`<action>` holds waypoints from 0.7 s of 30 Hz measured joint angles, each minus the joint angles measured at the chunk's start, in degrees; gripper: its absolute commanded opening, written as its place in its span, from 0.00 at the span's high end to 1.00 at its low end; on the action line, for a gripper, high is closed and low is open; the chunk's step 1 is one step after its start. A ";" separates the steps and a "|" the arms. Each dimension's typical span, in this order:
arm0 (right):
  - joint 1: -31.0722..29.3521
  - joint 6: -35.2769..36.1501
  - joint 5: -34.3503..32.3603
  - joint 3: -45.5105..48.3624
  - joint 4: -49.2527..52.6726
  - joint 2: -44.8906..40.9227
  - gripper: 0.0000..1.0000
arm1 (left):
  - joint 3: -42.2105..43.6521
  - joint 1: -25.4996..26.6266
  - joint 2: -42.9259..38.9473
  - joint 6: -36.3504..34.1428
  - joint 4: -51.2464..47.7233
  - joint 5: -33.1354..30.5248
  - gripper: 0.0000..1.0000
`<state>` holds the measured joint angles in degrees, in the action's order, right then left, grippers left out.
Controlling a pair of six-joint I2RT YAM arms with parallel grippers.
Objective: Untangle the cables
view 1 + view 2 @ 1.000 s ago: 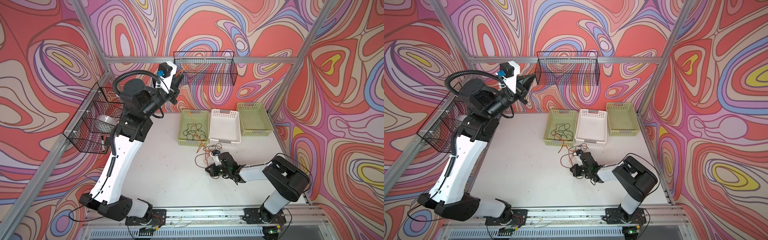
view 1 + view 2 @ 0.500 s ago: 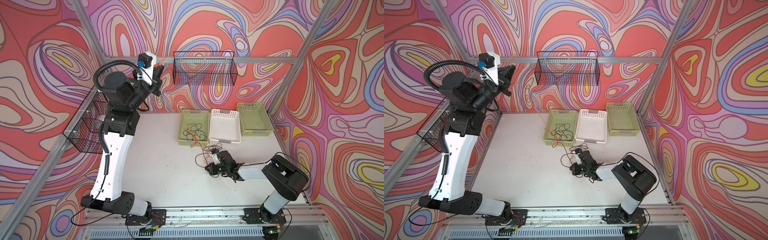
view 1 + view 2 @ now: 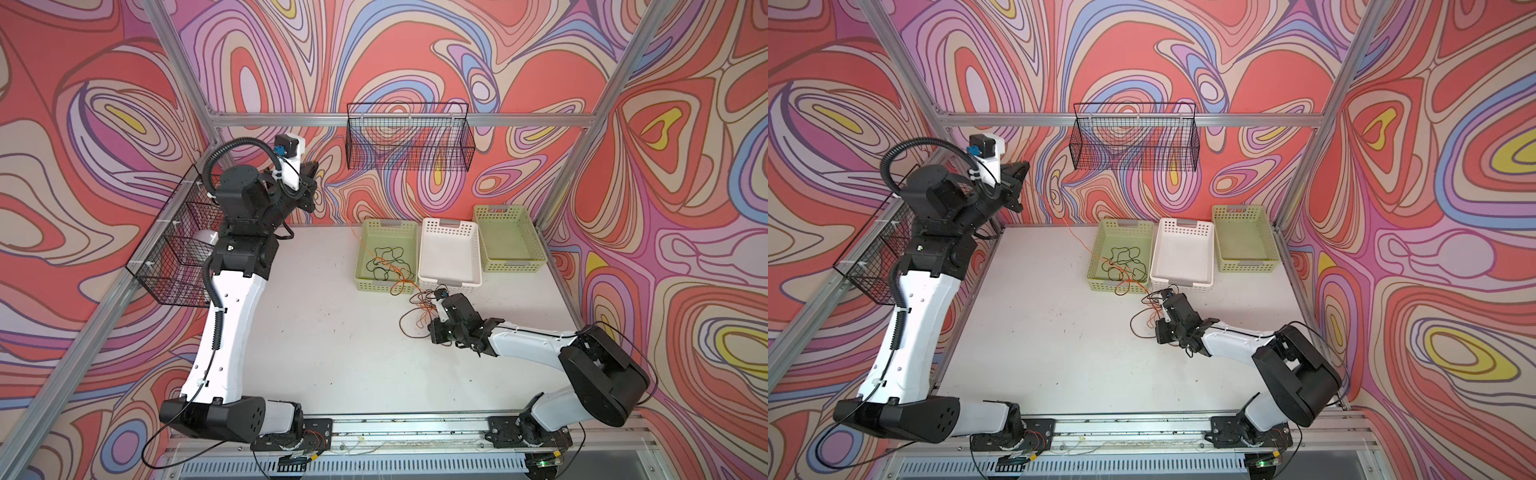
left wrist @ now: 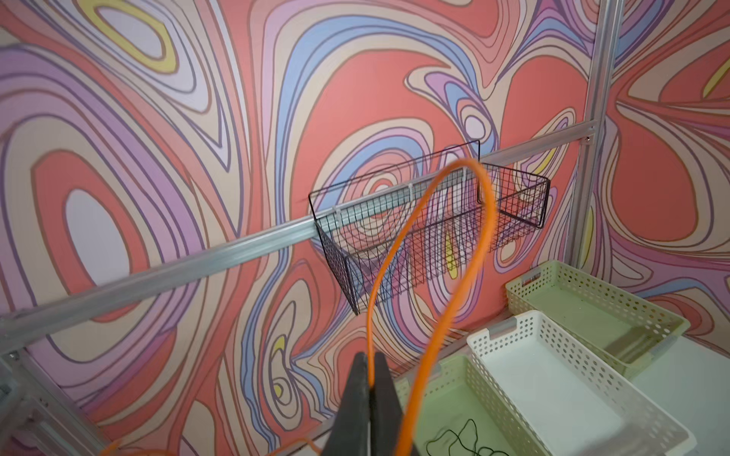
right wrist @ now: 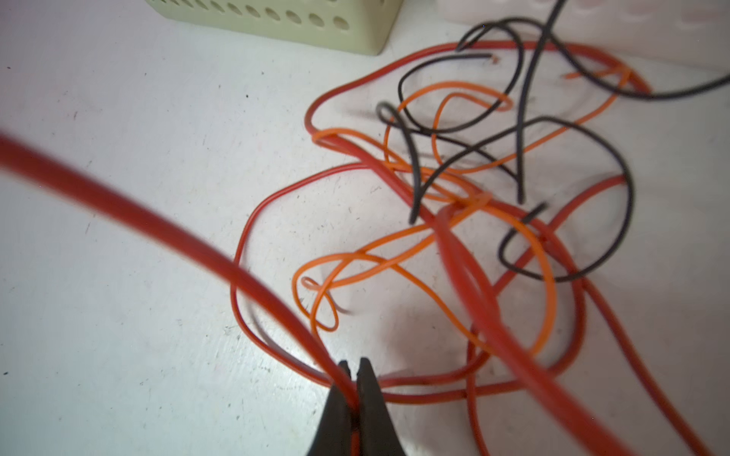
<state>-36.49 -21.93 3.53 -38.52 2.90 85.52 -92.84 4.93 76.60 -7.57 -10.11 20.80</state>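
Orange cable [image 4: 489,205] is pinched tight in the left gripper [image 4: 371,367], high up by the wall. In a top view it runs down toward 5 o'clock to the green basket [image 3: 388,226], where a dark cable [image 3: 386,262] lies. The right gripper [image 5: 354,369] sits low on the table [image 3: 332,332], squeezed tight on a red cable [image 5: 118,207]. In a top view the knot of cables [image 3: 417,305] lies just beside it, at 11 o'clock.

Both top views: high, looking down over whole table [image 3: 332,353]. Left wrist: raised, faces wall basket [image 4: 395,244]. Right wrist: close above cables [image 5: 454,197].
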 measured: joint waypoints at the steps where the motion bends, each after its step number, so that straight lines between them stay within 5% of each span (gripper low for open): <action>1: 0.00 0.83 -0.92 -0.90 1.22 -0.17 1.00 | 4.72 0.00 -1.44 0.92 1.25 -0.26 1.00; 7: 0.15 4.44 -4.76 -3.41 7.04 -0.52 1.00 | 27.85 -1.16 -5.49 7.43 6.34 -1.92 1.00; 12: 0.15 5.40 -6.14 -5.60 10.99 -0.52 0.99 | 38.42 -2.71 -6.36 11.72 9.09 -2.23 1.00; 16: 0.17 5.22 -6.16 -5.38 10.60 -0.44 0.68 | 42.73 -2.84 -6.47 14.73 12.83 -0.52 1.00; 21: -0.09 5.33 -4.52 -3.30 7.13 -0.44 0.53 | 49.31 -2.84 -6.97 17.53 18.47 1.62 1.00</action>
<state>-36.58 -16.60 -0.99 -41.82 10.02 85.08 -43.53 2.09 69.63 9.96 8.36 22.41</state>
